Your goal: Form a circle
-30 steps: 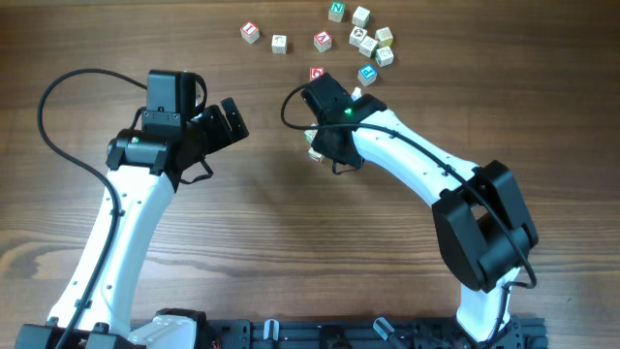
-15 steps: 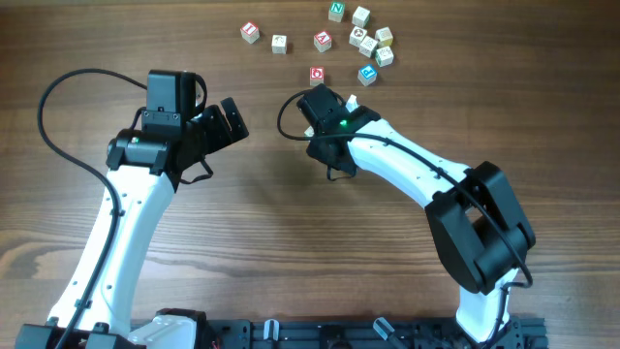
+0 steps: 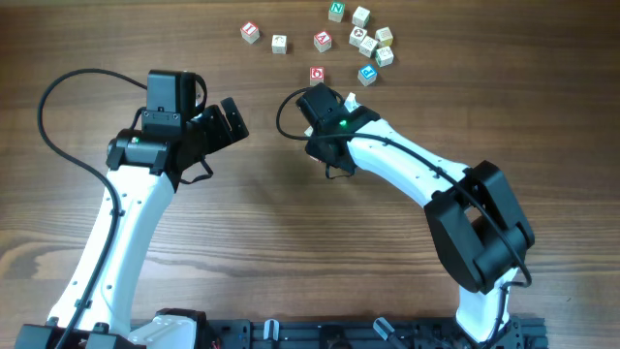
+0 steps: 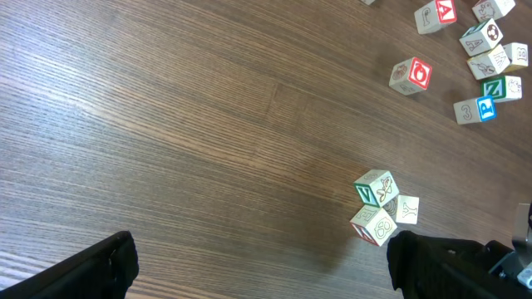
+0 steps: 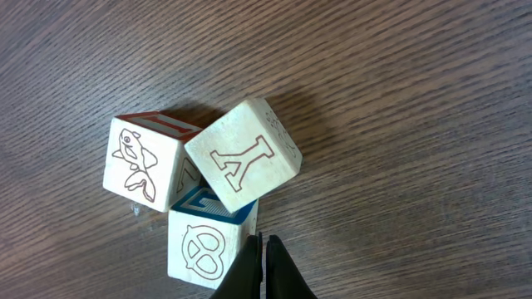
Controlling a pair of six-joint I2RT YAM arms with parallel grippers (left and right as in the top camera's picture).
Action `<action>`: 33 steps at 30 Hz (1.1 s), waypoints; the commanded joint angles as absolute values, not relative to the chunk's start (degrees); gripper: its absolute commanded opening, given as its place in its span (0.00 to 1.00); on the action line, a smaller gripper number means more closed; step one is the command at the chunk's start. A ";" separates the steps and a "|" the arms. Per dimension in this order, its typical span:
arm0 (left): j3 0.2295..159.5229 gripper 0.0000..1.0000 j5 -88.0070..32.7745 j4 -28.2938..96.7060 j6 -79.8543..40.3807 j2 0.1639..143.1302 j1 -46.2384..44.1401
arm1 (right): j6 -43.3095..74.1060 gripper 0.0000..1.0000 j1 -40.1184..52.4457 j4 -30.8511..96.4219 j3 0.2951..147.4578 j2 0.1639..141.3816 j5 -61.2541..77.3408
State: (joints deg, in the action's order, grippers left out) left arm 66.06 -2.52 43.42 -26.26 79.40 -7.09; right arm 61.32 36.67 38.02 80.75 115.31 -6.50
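Where lettering can be read, the circle (image 5: 212, 178), a tight cluster of three small pale wooden letter cubes pressed together on the dark brown wood-grain table (image 3: 242, 213), shows in the right wrist view an outlined "Y" on the cube turned askew. Its neighbour bears a fish outline and the third a pretzel-like outline, and the blue-green upper face of that third cube is partly covered, its letter unreadable. The left wrist view adds a green "V" on the same cluster (image 4: 381, 208). Toward the far edge lies a looser scatter of similar pale wooden cubes (image 3: 363, 41), among which a red "O" cube (image 4: 411, 73), a red "A" cube (image 4: 445, 10) cut by the frame edge, a blue "P" cube (image 4: 485, 109) and a green "N" cube (image 3: 336, 12) are legible; the rest are too small to read. From overhead the circle is hidden beneath the wrist of the white-and-black right arm (image 3: 417, 165), which reaches from the near right edge toward the table's middle and points downward. The right gripper (image 5: 261, 249) has its fingers pressed together on nothing, tips just beside the pretzel cube; contact cannot be judged. The white-and-black left arm (image 3: 126, 213) rises from the near left, its wrist bent rightward. The left gripper (image 4: 262, 249), only its fingertips in frame, is spread wide and empty, apart from the circle.
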 commanded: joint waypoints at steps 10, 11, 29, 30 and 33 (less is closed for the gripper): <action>66.43 1.00 -2.98 43.29 -26.61 79.72 -6.79 | 61.95 0.04 36.69 37.91 80.23 116.81 -9.04; 66.43 1.00 -2.98 43.29 -26.61 79.72 -6.81 | 61.98 0.05 36.69 37.98 80.23 116.81 -9.08; 66.43 1.00 -2.98 43.29 -26.61 79.72 -6.81 | 62.57 0.05 36.69 36.69 80.12 117.82 -9.45; 66.43 1.00 -2.98 43.29 -26.61 79.72 -6.79 | 62.57 0.05 36.69 36.69 80.12 117.82 -9.47; 66.43 1.00 -2.98 43.29 -26.61 79.72 -6.79 | 62.54 0.05 36.69 36.64 80.12 117.82 -9.65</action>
